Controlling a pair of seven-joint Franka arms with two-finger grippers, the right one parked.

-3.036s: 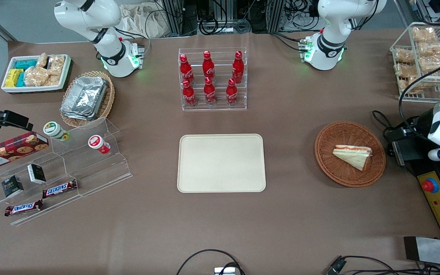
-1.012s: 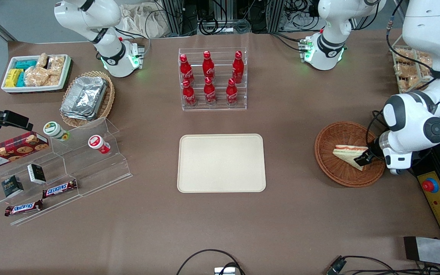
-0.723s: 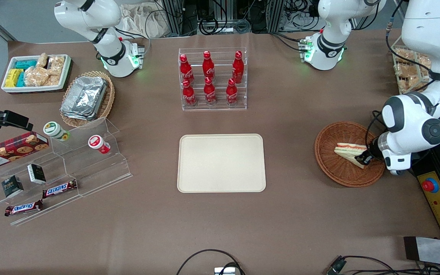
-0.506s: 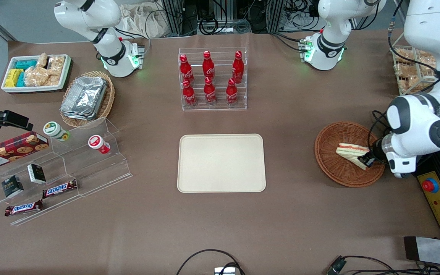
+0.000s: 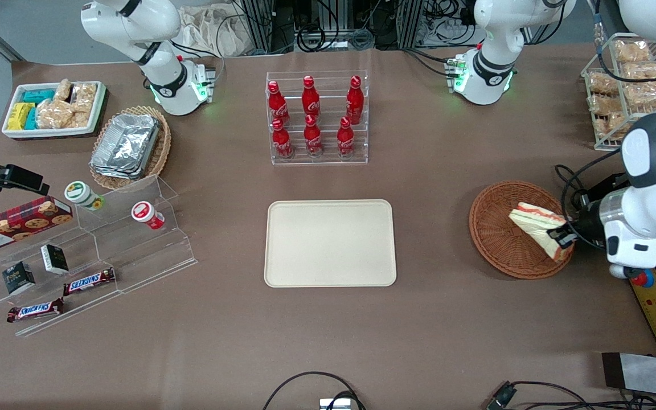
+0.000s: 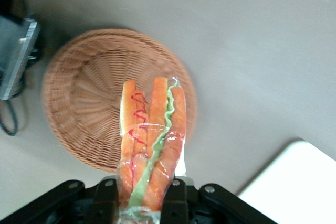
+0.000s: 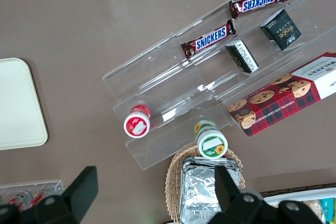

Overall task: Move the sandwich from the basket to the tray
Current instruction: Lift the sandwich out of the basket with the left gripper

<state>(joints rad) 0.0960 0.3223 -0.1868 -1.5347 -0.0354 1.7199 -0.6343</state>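
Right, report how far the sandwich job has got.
Done: the gripper is shut on the sandwich and has it raised above the basket, as the left wrist view shows. In hand: carrying it off. Left: move it to the tray, which holds nothing yet, and release.

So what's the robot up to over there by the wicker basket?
The left arm's gripper is shut on the sandwich, holding it by one end above the reddish-brown basket. In the wrist view the sandwich hangs clear of the basket's weave, so it looks lifted. The cream tray sits toward the table's middle with nothing on it; the sandwich has not yet reached it.
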